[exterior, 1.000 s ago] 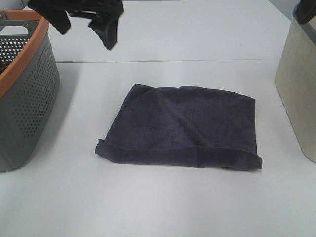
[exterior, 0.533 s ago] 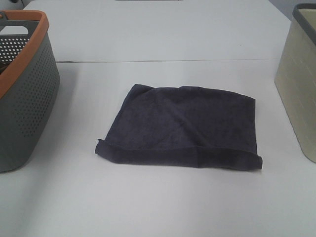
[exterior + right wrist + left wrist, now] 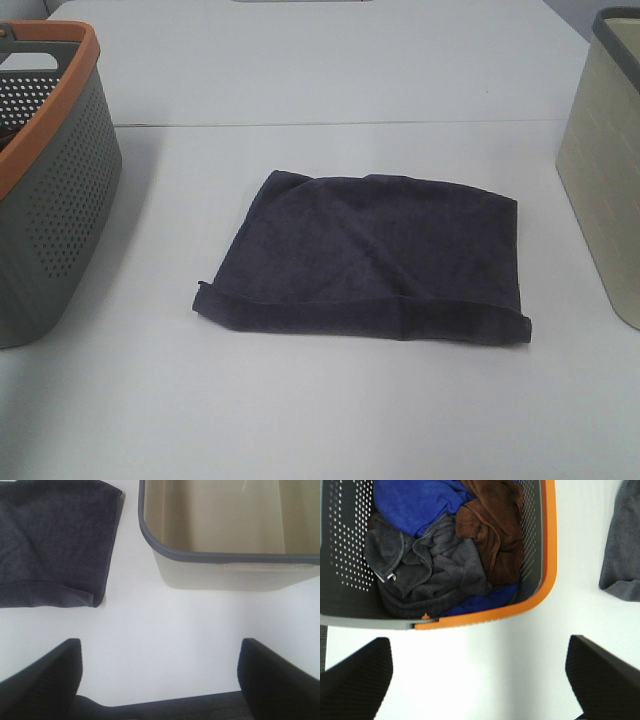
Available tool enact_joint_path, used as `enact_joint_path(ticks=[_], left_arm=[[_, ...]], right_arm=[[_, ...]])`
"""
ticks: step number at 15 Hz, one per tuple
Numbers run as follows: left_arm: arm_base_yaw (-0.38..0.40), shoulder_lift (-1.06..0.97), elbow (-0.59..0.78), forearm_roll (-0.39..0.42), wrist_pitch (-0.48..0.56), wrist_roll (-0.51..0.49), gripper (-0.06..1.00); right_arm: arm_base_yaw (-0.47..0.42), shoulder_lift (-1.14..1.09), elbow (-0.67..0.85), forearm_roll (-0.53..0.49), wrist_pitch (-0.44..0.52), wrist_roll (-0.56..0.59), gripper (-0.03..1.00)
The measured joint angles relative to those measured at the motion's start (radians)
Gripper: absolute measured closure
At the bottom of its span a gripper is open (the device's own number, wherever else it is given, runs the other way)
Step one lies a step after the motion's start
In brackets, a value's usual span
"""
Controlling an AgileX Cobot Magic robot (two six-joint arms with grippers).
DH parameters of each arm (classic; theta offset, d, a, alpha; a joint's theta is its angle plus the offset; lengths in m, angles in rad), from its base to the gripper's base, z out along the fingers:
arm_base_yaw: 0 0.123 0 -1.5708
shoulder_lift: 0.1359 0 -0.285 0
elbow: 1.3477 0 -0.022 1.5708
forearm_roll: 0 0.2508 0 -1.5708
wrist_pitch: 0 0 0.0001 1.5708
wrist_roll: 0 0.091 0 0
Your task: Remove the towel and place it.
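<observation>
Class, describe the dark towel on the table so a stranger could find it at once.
Start at the white table, between the grey perforated plastic basket with the orange rim and the beige plastic bin with the dark rim. The dark charcoal rectangular terry towel lies flat midway, touching neither. Unlike the crumpled cloths in the basket, it is spread out alone.

Setting: laundry-sorting test bench, likely a lab. Evidence: plain white table (image 3: 330, 420); grey perforated basket with orange rim (image 3: 60, 200) holding mixed cloths (image 3: 440, 555); beige bin with grey rim (image 3: 605, 170); no household furnishings in view.
</observation>
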Motion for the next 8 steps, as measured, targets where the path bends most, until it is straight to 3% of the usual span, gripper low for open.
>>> enact_joint_path(ticks=[5,8], left_arm=[[0.0,-0.336,0.279,0.039,-0.093,-0.003,0.06],[0.0,-0.565,0.436,0.039,-0.127,-0.003,0.06]], right_arm=[[0.0,-0.324,0.18,0.001,0.001,-0.047,0.21],[0.105,-0.465,0.255,0.036,0.002,-0.107,0.21]])
